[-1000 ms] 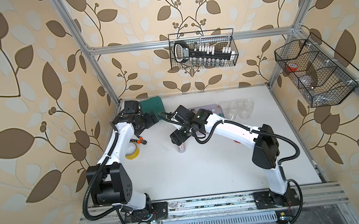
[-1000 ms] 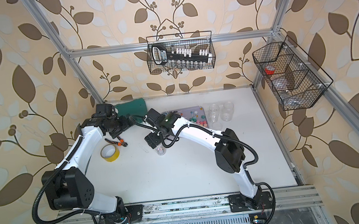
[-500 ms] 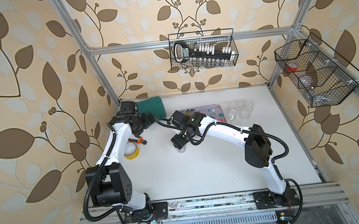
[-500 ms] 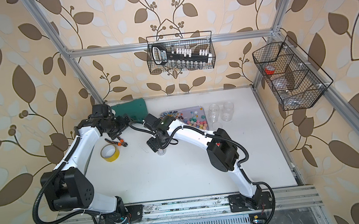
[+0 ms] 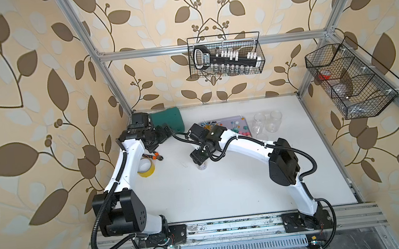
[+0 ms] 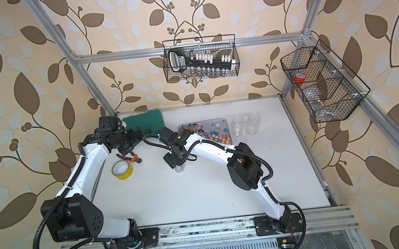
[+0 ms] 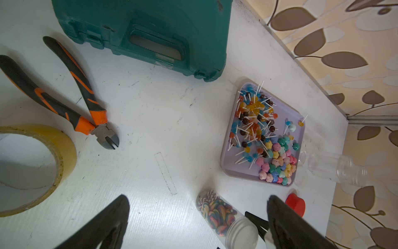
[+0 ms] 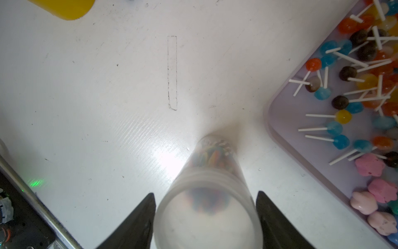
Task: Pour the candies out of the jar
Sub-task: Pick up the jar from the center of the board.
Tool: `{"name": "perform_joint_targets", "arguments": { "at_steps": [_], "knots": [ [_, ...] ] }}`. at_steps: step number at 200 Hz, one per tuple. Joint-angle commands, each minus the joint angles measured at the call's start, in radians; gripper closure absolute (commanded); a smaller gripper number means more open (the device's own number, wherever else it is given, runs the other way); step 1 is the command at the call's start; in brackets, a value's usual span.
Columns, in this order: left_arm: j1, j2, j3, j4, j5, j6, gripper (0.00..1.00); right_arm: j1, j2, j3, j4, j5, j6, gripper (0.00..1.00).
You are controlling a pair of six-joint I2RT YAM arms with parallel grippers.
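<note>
White table (image 5: 226,191), cluttered at the back. Green case (image 7: 140,28) in the back corner, well apart from the work. Lilac tray (image 8: 280,112) beside it, already carrying lollipops (image 7: 252,116) and star pieces (image 7: 277,166). Tape roll (image 7: 66,151) and pliers (image 7: 75,71) sit on the left arm's side. Two empty jars (image 6: 238,125) stand just past the tray.

Target jar (image 8: 206,220) stands upright on the table, just beside the tray's near edge, with rainbow-swirled candies (image 7: 216,212) packed in its lower part. Can't tell if the mouth is capped, since it's blurred in the right wrist view.

Right gripper (image 8: 205,193) straddles the jar near its top, one finger on each side and very close to the wall. Can't tell if it's clamped or only flanking. Left gripper (image 7: 197,196) is spread wide, holds nothing, and hangs near the case, away from the jar.

Risks, as I judge them:
- The wall is smooth and clear and the jaws sit high, so the jar could slip or swing on lift.
- If one finger lands first, the jar gets shoved or tipped over, and sweets scatter on the table if it's open.
- Tilting before the mouth is over the tray spills short.
- The tray is crowded and its rim low, so pieces could bounce out.
- The arm's sweep could clip the empty jars.
- If a lid is on, nothing comes out.
</note>
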Motion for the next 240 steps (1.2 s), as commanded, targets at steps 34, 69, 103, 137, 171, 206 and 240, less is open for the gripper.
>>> {"name": "perform_joint_targets", "arguments": {
  "at_steps": [34, 69, 103, 137, 171, 206, 240],
  "knots": [
    [0.013, -0.035, 0.021, -0.008, 0.030, -0.001, 0.01, 0.006, 0.009, -0.004, -0.010, 0.023, -0.005, 0.38],
    [0.015, -0.042, 0.025, -0.014, 0.030, 0.006, 0.01, 0.006, 0.007, -0.009, 0.001, 0.024, -0.011, 0.47],
    [0.016, -0.044, 0.023, -0.014, 0.031, 0.010, 0.01, 0.007, -0.003, -0.010, 0.000, 0.021, -0.024, 0.55],
    [0.016, -0.042, 0.025, -0.005, 0.065, 0.024, 0.01, -0.001, -0.029, -0.012, 0.000, 0.009, -0.025, 0.59],
    [0.016, -0.046, 0.025, 0.002, 0.093, 0.057, 0.01, -0.031, -0.077, -0.037, 0.000, -0.015, -0.029, 0.63],
    [0.017, -0.056, 0.012, 0.034, 0.158, 0.074, 0.01, -0.080, -0.151, -0.084, 0.004, -0.043, -0.029, 0.67],
    [0.017, -0.071, 0.001, 0.065, 0.222, 0.102, 0.01, -0.134, -0.235, -0.145, 0.017, -0.052, -0.036, 0.70]
  ]
}}
